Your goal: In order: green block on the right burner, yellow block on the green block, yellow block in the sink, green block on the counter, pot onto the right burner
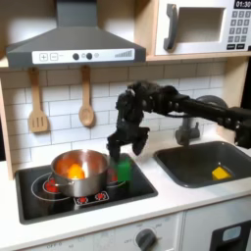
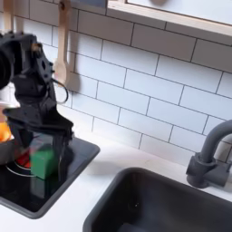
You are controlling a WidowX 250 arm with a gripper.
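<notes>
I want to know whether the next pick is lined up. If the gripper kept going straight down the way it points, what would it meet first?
Probably the green block: the gripper points down right above it on the cooktop.

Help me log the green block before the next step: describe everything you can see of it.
The green block is a small bright green cube of plain, matte-looking material. It stands upright on the black cooktop, by the right burner's red ring, just right of the pot in the first exterior view. The black pincer hangs straight above it with a finger on either side. Whether the fingers actually press it cannot be told.
</notes>
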